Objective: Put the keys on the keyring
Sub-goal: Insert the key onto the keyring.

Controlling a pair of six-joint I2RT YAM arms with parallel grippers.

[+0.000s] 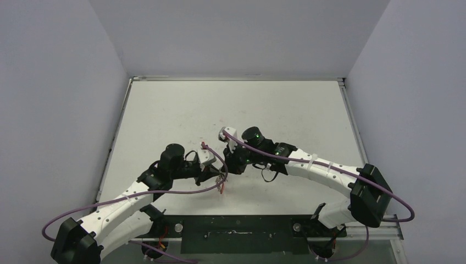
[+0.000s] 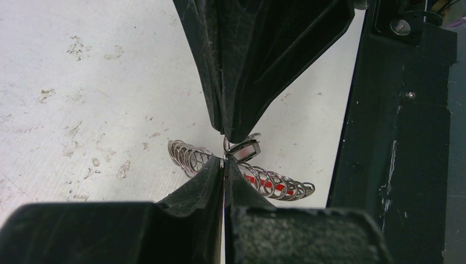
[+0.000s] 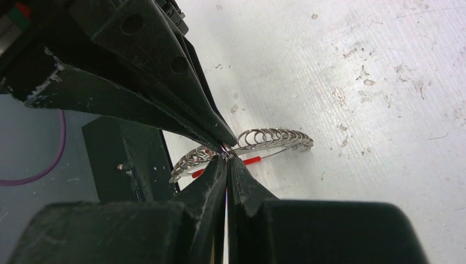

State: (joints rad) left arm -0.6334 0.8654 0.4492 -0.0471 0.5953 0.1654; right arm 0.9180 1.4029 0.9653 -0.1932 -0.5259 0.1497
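In the left wrist view the keyring (image 2: 187, 155) hangs well above the table, thin wire strung with many small silver rings, and its red sleeve (image 2: 280, 187) shows to the right. My left gripper (image 2: 224, 161) is shut on the ring's wire between the two bunches. My right gripper (image 2: 235, 135) comes in from above, tip to tip with it, shut on a tiny key (image 2: 244, 149) with a dark oblong head. The right wrist view shows the same meeting: right gripper (image 3: 227, 158), left gripper (image 3: 225, 142), keyring (image 3: 275, 137). From above, both grippers (image 1: 217, 175) (image 1: 231, 164) meet at the table's near middle.
The white table (image 1: 275, 110) is scuffed. A black mounting plate (image 1: 236, 231) runs along the near edge, close to the keyring (image 2: 395, 143). Purple cables (image 1: 308, 159) loop along both arms. Grey walls enclose the table on three sides.
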